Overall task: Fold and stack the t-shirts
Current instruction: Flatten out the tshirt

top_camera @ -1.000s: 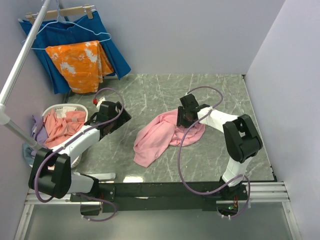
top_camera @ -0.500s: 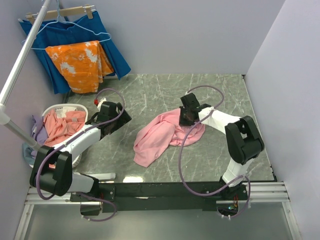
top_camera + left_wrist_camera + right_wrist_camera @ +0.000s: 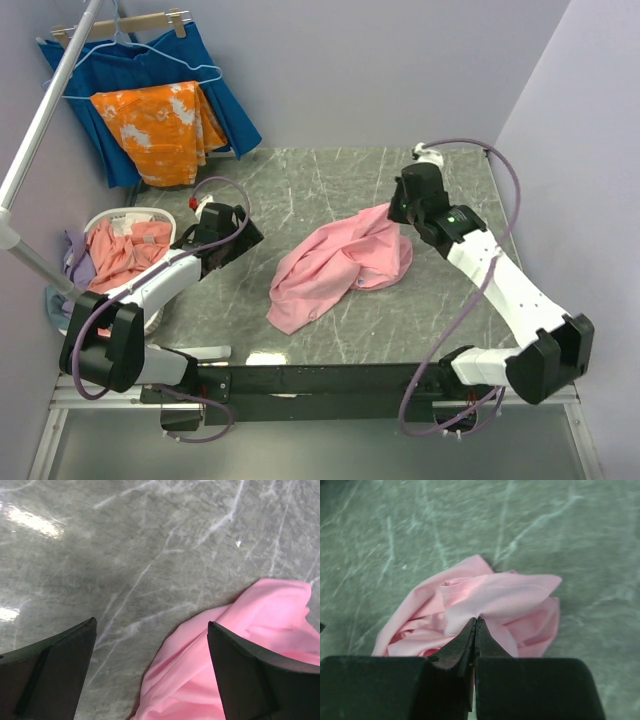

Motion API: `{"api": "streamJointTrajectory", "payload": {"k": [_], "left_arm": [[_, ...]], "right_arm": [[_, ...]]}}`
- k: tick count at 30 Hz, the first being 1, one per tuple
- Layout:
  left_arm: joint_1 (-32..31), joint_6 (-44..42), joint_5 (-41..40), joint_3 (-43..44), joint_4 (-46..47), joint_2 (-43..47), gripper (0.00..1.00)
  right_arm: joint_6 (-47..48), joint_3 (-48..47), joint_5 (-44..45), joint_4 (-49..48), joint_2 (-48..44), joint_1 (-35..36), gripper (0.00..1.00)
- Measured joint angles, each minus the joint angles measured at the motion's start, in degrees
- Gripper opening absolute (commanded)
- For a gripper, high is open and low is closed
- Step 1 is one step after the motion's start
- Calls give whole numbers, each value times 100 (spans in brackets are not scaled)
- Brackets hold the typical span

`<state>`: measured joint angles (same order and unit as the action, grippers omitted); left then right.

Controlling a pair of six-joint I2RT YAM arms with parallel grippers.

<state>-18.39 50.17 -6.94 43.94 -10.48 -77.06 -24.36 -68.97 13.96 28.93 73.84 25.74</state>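
While its jaws are pinched tight on a fold of the pink shirt point(image 3: 500, 597), the right claw point(image 3: 476, 620) sits at the far right end of that shirt, with the rest of the cloth bunched on the table point(image 3: 580, 540) beyond the fingertips. From above, the shirt lies crumpled near the middle of the table and trails from the grip toward the near left. Its right sleeve end reaches up to the claw, and its left end lies flat on the marble.

Left of the shirt and clear of it, the left claw point(image 3: 151, 624) hangs over bare marble with its jaws spread wide and nothing between them; its wrist view shows only the shirt's edge, by the right finger.

Farther left, at the table's edge, a white basket point(image 3: 130, 213) holds a salmon shirt point(image 3: 125, 252), and a lilac shirt point(image 3: 74, 252) shows at its left side. In the far left corner an orange cloth point(image 3: 160, 125) with white blotches hangs over a blue cloth point(image 3: 228, 100) on a hanger point(image 3: 120, 25)
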Motion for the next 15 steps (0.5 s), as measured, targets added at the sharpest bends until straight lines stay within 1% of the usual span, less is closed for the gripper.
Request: {"api": "streamJointTrajectory", "payload": {"k": [5, 8, 12, 15], "left_arm": [[0, -177, 398, 24, 186, -20, 98], [0, -398, 826, 352, 271, -328, 99], [-55, -721, 1554, 1338, 417, -1257, 99], [-278, -1014, 2090, 2398, 428, -2208, 99]], "right_arm": [[-7, -2, 765, 625, -498, -262, 0], [-116, -2, 1154, 1099, -876, -348, 0], [-422, 0, 1342, 1718, -1725, -350, 0], [-680, 11, 1331, 2070, -2402, -350, 0]]}}
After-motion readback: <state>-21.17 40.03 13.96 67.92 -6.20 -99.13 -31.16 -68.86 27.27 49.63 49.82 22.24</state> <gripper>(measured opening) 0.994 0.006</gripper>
